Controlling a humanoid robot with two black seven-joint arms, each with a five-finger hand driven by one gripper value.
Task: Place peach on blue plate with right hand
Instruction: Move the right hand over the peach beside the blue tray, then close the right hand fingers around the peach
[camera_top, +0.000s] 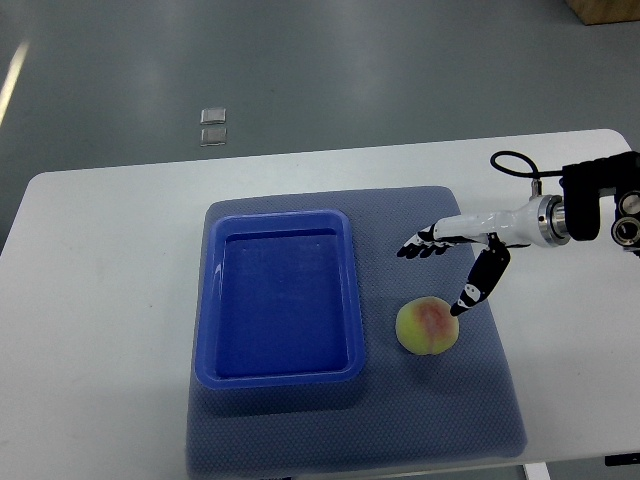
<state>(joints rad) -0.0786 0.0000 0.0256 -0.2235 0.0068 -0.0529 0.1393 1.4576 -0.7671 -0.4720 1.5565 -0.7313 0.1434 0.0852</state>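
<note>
A yellow-pink peach (428, 326) lies on the blue-grey mat, to the right of the blue plate (210, 300), a deep rectangular tray with nothing in it. My right hand (440, 270) reaches in from the right edge and hovers just above and right of the peach. Its fingers (422, 243) are spread out toward the left, and the thumb (478, 283) points down, its tip at the peach's upper right edge. The hand holds nothing. My left arm does not show.
The blue-grey mat (450, 400) lies on a white table (100, 300). Two small clear squares (213, 126) sit on the grey floor beyond the table's far edge. A brown box corner (605, 10) shows at the top right.
</note>
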